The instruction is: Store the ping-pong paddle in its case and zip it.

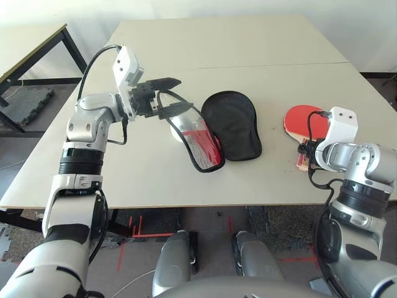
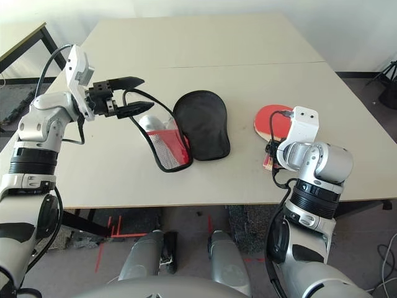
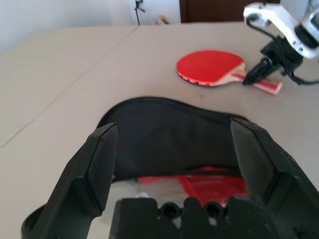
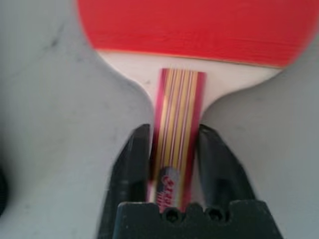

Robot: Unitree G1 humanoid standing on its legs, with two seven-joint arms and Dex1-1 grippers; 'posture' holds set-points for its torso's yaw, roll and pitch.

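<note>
My right gripper (image 4: 174, 149) is clamped on the handle of the ping-pong paddle (image 1: 304, 121), which lies flat near the table's (image 1: 248, 56) right edge, ready for lifting. My left gripper (image 1: 169, 97) hangs spread above the case (image 1: 214, 133), lying unzipped toward the front edge, mouth open to receive it.

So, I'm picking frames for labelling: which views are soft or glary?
Right wrist view: striped wooden handle and round red rubber paddle face blurred. Left eye view: glare on the open red case's shiny panel. Left wrist view: fairly sharp.
</note>
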